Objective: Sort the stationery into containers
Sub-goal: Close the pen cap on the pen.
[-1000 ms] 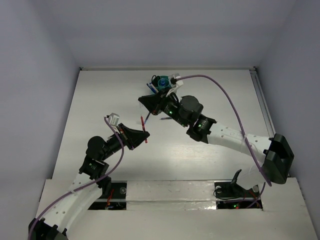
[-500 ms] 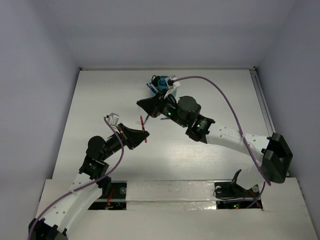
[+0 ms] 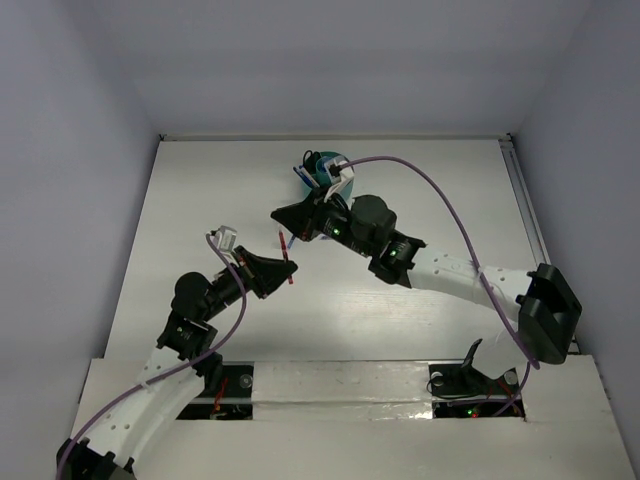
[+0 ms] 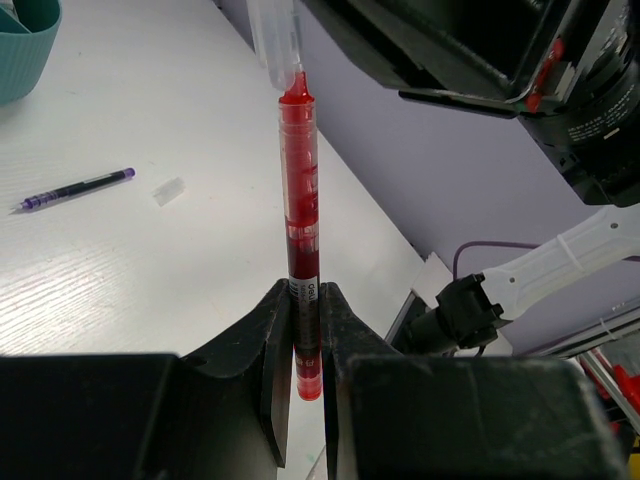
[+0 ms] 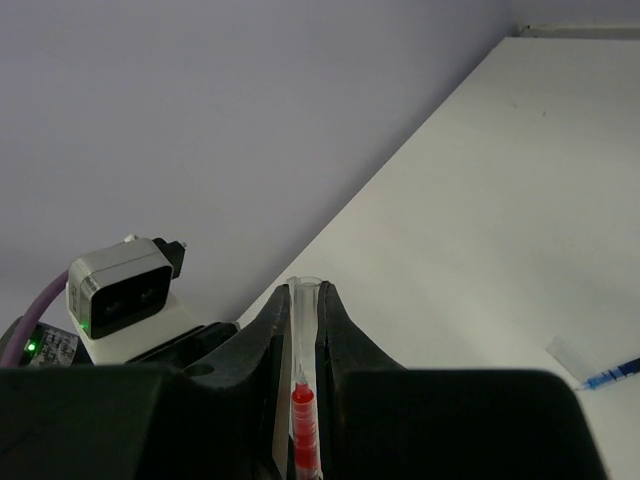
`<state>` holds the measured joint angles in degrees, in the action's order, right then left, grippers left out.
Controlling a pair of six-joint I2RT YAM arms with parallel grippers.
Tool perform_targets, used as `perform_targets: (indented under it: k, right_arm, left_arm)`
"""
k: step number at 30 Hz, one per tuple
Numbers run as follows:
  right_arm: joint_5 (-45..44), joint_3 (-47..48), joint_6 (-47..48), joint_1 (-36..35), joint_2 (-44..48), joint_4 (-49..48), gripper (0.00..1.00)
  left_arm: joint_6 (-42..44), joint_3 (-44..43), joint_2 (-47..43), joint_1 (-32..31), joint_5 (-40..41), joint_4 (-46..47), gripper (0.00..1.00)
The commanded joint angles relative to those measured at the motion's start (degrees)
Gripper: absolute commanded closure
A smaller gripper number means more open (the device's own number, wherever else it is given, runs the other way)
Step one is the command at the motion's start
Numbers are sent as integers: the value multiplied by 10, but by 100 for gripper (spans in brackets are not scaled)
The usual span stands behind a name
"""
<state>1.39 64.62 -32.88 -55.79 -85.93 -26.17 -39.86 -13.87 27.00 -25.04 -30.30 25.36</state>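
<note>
left gripper point(image 4: 305, 300) clamped on red pen point(image 4: 299, 190), centre frame | right gripper point(image 5: 304, 298) pinching clear cap point(image 4: 274, 40) | teal cup point(image 4: 28, 62) upper left

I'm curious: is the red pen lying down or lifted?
Lifted: the left end effector grips the red pen, the right end effector its clear cap.

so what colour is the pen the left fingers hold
Red pen, clearest in the left wrist view.

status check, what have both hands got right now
Left hand shut on slim red plastic pen. Right hand shut on its clear plastic cap. Round teal plastic cup near far edge, beyond right hand.
</note>
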Motion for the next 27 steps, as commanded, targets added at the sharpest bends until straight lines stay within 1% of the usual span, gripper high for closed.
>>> perform_targets:
  k: [1,9,14,24,27]
  right_arm:
    - [13,-4,-6,2,-5,-27,100]
    - [13,-14,-8,2,1,-34,100]
    - [12,-47,-14,-4,14,-55,100]
    - [10,-114,9,-20,39,-120,100]
    - [20,-122,11,-20,45,-116,100]
  left_arm:
    - [9,-28,-7,-2,4,18,100]
    - [14,-32,-13,-2,15,6,100]
    - [18,-40,-25,-2,34,-11,100]
    - [-8,-78,6,-2,24,10,100]
    - [-15,-89,9,-2,24,15,100]
